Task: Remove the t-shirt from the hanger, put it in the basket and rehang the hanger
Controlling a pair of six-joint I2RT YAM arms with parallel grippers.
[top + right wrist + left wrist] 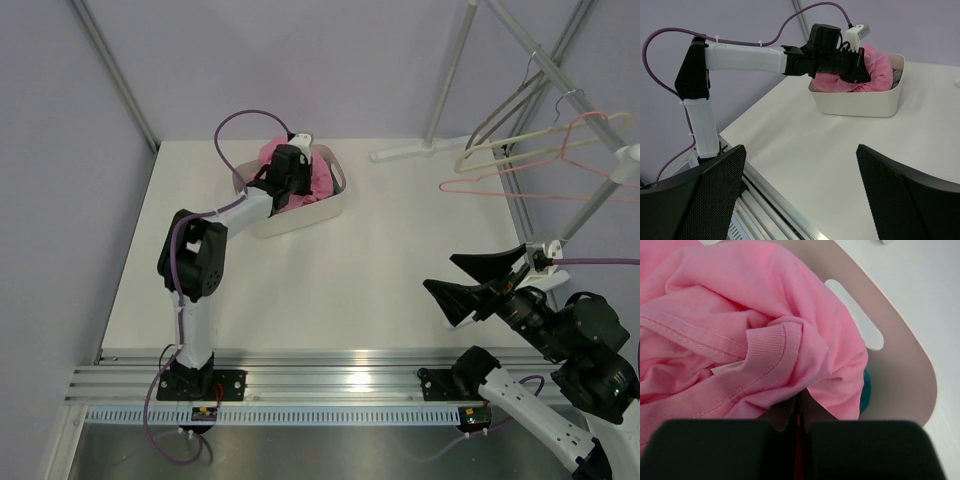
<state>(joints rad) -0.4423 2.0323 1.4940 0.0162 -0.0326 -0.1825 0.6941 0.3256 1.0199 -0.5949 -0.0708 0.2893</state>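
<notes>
The bright pink t-shirt [322, 180] lies bunched in the white tub [300, 222] at the table's far middle. My left gripper [298, 185] is down in the tub. In the left wrist view its fingers are pressed together at the gripper tip [800, 400], under a fold of the t-shirt [740, 315] near the ribbed collar. The right wrist view shows the same t-shirt [875, 70]. The dark hanger [505, 108] hangs bare on the rack at the far right. My right gripper [480, 285] is open and empty, raised at the near right [800, 190].
A cream hanger [520, 150] and a thin pink wire hanger [560, 190] hang on the same rack beside the dark one. The rack's metal foot [420, 150] rests on the table. Grey cloth [896, 75] and something teal [866, 390] lie in the tub under the shirt.
</notes>
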